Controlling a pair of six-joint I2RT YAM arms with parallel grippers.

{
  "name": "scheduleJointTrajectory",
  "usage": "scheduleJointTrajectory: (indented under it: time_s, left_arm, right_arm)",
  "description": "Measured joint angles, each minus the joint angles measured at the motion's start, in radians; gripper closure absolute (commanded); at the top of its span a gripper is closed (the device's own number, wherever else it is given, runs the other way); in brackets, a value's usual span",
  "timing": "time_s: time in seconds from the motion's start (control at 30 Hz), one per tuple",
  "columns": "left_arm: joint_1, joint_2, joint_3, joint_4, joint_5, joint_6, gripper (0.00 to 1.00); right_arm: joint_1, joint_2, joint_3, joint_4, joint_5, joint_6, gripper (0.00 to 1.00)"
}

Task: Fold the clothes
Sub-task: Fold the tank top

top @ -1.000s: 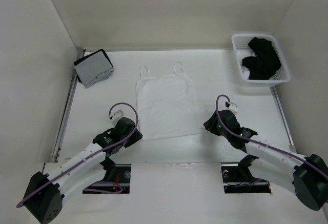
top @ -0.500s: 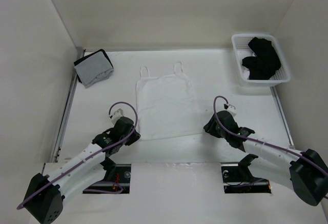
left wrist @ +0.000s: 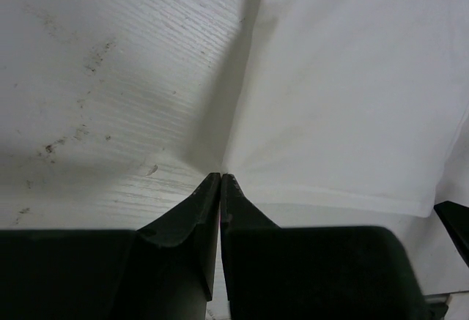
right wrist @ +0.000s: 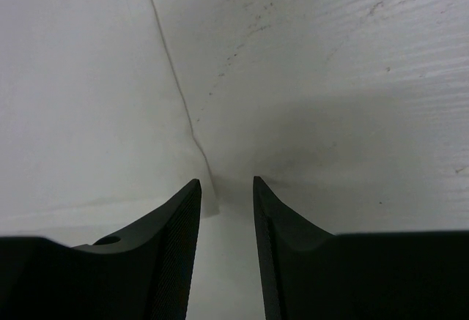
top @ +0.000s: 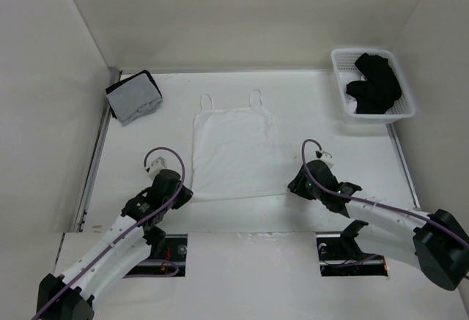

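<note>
- While lying flat on the pale table (top: pixel 146 159), spread wide as a white top (top: pixel 234 151), with thin straps pointing away from the arms and the bottom edge closest to them.
- Stretched long-ways from the arms toward the far wall.
- Pinched at the near left corner by the left claw (left wrist: pixel 220 179), squeezed tight, with little creases fanning out from the tips.
- Straddled at the near right corner by the right claw (right wrist: pixel 226 182), fingers apart, nothing gripped yet.
- Reached about equally by both arms, one at each bottom corner.
- Probably next: closing the right claw on its corner, then lifting the bottom edge up and over toward the straps.
- Underneath the white top: smooth, pale wood grain with a few small dark specks.
- Well off to the left of the white top: a grey-and-black folded bundle (top: pixel 133 99).
- Well off to the right of the white top: a white basket (top: pixel 338 67) with black clothes (top: pixel 375 86) inside.
- Closed in by plain pale walls on three sides.
</note>
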Motion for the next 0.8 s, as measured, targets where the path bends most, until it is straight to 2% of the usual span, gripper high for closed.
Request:
scheduleJointTrajectory:
  time_s: [0.17, 0.27, 0.5, 0.6, 0.7, 0.8]
  left_arm:
    - [0.0, -0.001, 0.0, -0.009, 0.001, 0.004, 0.97]
    - [0.0, -0.001, 0.0, -0.01, 0.001, 0.006, 0.97]
    - [0.0, -0.003, 0.0, -0.01, 0.001, 0.01, 0.97]
    - [0.0, -0.003, 0.0, -0.011, 0.001, 0.01, 0.97]
    - [0.001, -0.003, 0.0, -0.013, 0.001, 0.01, 0.97]
    - [0.005, -0.013, 0.0, -0.016, 0.002, 0.01, 0.97]
  right_arm:
    - [0.021, -0.002, 0.0, -0.001, -0.027, 0.01, 0.57]
    - [0.024, -0.019, -0.002, 0.006, -0.044, 0.013, 0.59]
    - [0.024, 0.02, -0.003, 0.046, -0.079, 0.011, 0.71]
    - [0.024, 0.054, -0.003, 0.064, -0.089, 0.008, 0.78]
    - [0.024, 0.066, -0.003, 0.076, -0.094, 0.006, 0.93]
    - [0.026, 0.062, -0.004, 0.077, -0.095, 0.006, 0.98]
